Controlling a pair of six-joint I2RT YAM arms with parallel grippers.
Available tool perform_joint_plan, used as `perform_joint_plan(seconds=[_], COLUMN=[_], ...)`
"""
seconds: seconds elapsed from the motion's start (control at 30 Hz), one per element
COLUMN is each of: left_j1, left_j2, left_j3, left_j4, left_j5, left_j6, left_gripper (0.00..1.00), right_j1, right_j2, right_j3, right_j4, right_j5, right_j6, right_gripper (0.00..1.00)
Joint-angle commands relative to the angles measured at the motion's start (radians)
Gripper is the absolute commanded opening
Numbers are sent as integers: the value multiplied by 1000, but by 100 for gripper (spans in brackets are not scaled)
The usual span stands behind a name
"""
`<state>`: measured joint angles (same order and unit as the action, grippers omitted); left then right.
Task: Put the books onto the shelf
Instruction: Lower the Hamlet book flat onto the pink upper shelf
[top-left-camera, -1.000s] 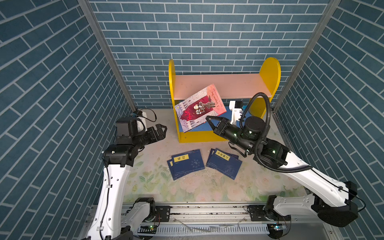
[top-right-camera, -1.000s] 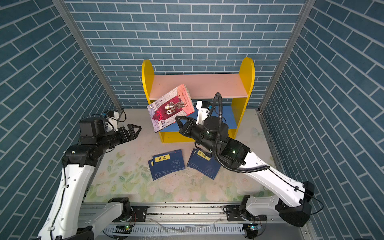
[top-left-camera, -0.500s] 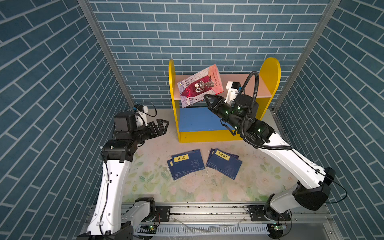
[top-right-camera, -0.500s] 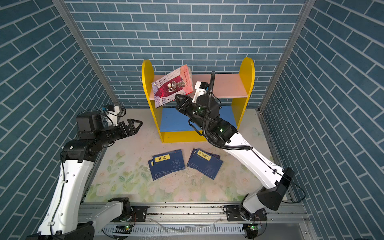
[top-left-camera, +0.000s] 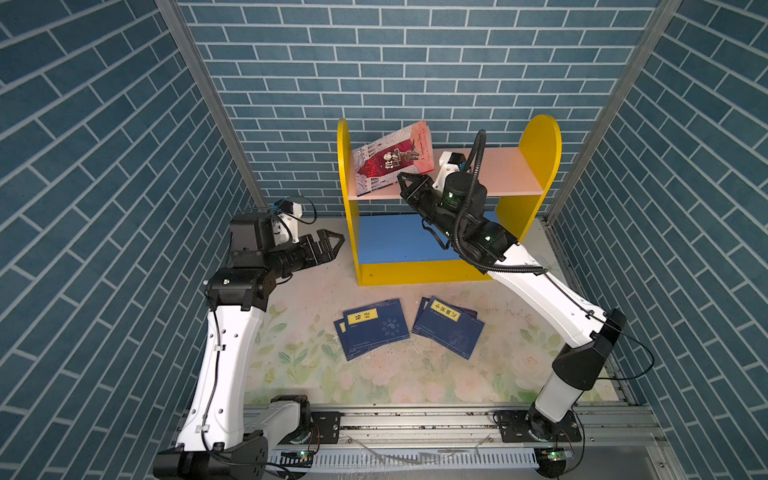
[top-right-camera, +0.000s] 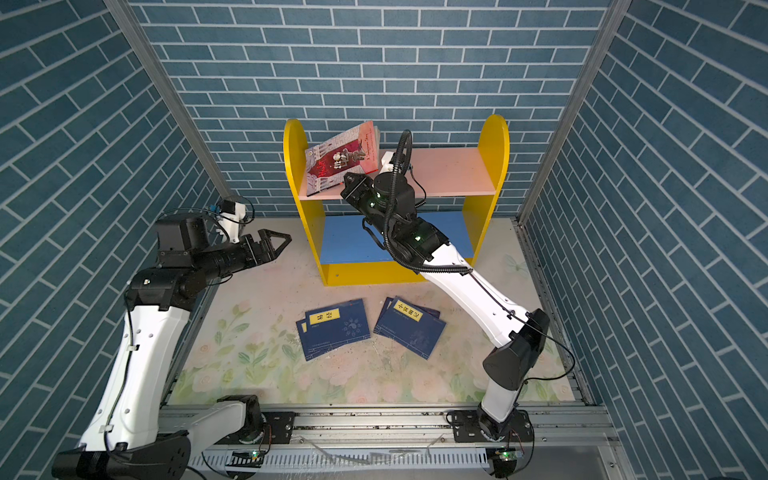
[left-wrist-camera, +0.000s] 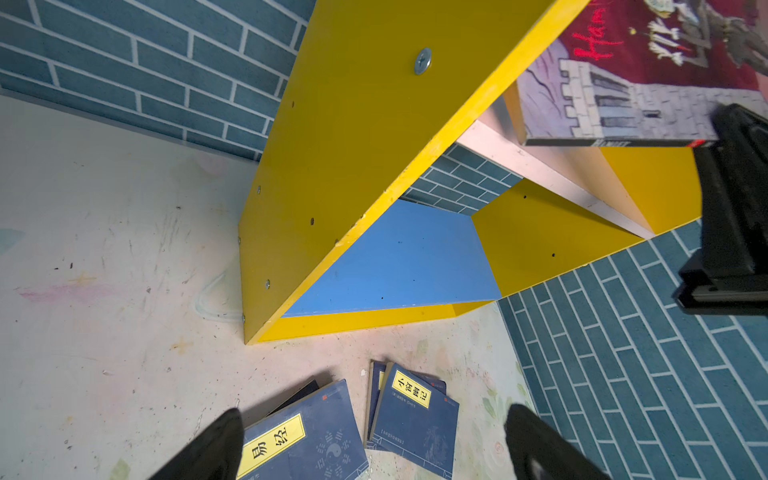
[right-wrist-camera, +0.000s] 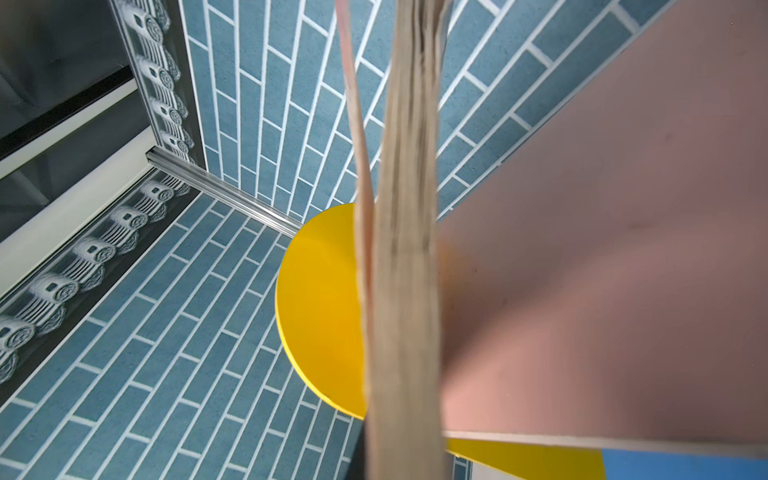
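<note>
My left gripper (top-left-camera: 336, 245) hangs wide open, nothing in it, near the shelf's (top-left-camera: 536, 145) left side panel. The navy books (top-left-camera: 374, 330) lie in two small piles mid-bench (top-left-camera: 299, 291), just in front of the shelf, which stands at the back edge. My right gripper (top-left-camera: 405, 181) is clamped on a corner of the grey-and-red book (top-left-camera: 390, 164), which tilts over the left end of the pink top board (top-left-camera: 503, 170). Can't tell if it touches the board.
</note>
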<state>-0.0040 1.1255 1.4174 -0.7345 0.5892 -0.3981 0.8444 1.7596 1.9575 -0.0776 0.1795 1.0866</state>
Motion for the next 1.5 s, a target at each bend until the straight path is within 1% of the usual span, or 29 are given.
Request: perform_joint_plan(seconds=[0.0, 0.17, 0.2, 0.37, 0.6, 1.1, 1.37, 1.4, 1.47], left_j1=[5, 6, 5, 6, 6, 6, 6, 6, 6], left_j2=[-5, 5, 4, -1, -5, 6, 15, 16, 19], left_j3=[17, 22, 22, 8, 3, -2, 9, 10, 15], left_j4=[8, 16, 19, 36, 45, 65, 79, 80, 79], left_j5=[27, 49, 51, 61, 64, 72, 78, 78, 77], left_j6=[0, -4, -7, -26, -35, -54, -70, -70, -70], left_gripper=[100, 100, 100, 100, 100, 100, 100, 100, 100], right_j1=[-10, -13, -15, -23, -39, -63, -71, -73, -75], right_j2=[44, 86, 87, 82, 86, 90, 110, 115, 124], right_j3=[69, 146, 153, 153, 151, 163, 221, 234, 261], right_j4=[23, -42, -56, -93, -124, -172, -239, -254, -286], right_j5=[-11, -42, -40, -40, -61, -113, -147, -152, -162], right_j6=[64, 80, 84, 101, 143, 182, 201, 203, 210], right_gripper=[0, 0, 3, 9, 12, 33, 45, 47, 49])
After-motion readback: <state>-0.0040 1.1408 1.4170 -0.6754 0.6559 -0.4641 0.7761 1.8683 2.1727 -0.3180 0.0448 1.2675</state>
